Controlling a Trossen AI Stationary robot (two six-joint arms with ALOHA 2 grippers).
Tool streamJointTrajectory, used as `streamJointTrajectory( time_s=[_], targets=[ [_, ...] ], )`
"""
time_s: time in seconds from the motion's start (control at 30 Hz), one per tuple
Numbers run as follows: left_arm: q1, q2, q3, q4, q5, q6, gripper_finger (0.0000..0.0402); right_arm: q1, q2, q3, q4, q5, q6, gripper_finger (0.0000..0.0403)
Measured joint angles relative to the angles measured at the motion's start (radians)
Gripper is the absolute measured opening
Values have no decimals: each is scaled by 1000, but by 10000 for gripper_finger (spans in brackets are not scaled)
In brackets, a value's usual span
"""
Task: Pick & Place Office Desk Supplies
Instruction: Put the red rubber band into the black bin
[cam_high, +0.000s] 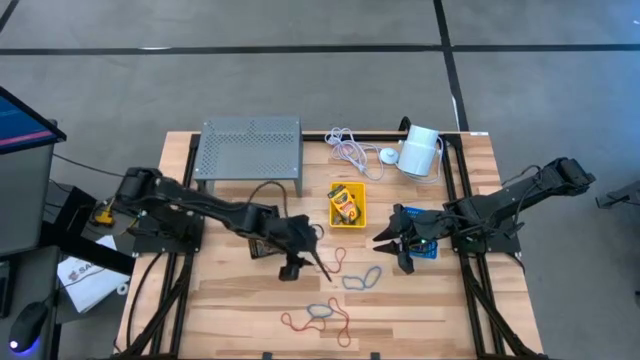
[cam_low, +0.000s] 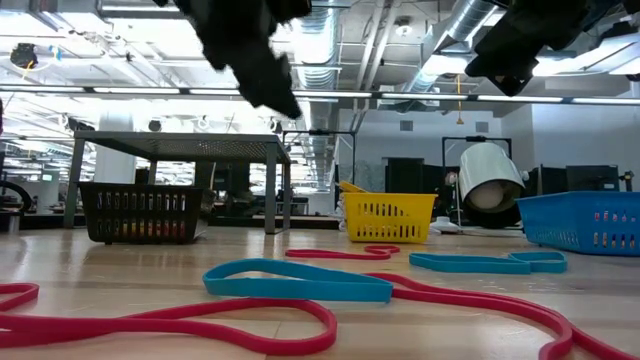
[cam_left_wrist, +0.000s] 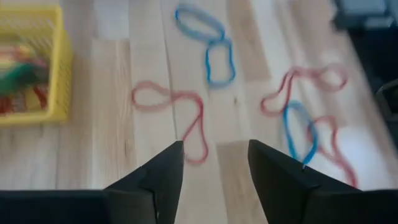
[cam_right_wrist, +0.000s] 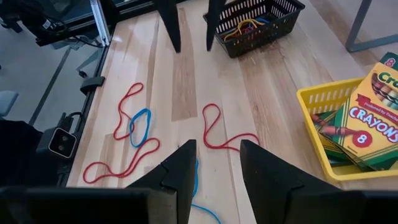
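My left gripper (cam_high: 303, 266) (cam_left_wrist: 214, 163) hangs open above the table's middle, over a red rubber band (cam_left_wrist: 176, 116) (cam_high: 338, 262). My right gripper (cam_high: 392, 250) (cam_right_wrist: 215, 163) is open too, above the gap between the yellow bin and the blue bin. Two joined blue bands (cam_high: 362, 278) (cam_left_wrist: 210, 45) lie flat beside the red band. Nearer the near edge a blue loop (cam_high: 320, 311) lies on a long red band (cam_high: 325, 323). The yellow bin (cam_high: 347, 204) holds crayon boxes (cam_right_wrist: 367, 121). The black bin (cam_right_wrist: 255, 25) holds several bands. The blue bin (cam_high: 428, 240) sits under my right arm.
A grey perforated stand (cam_high: 250, 148) stands at the far left of the table. A white cable (cam_high: 350, 148) and a white cylinder (cam_high: 420, 150) lie at the far edge. Bare wood lies between the bands and the near edge (cam_high: 240, 320).
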Motion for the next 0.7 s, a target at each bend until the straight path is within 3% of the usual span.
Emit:
streamJointTrajectory(
  time_s=[0.3,0.7],
  targets=[
    [0,133,56,-51,1,59,196,0,0,0,-9,0,-1,120],
    [-8,287,57,68,1,107,198,0,0,0,-14,0,-2,120]
  ],
)
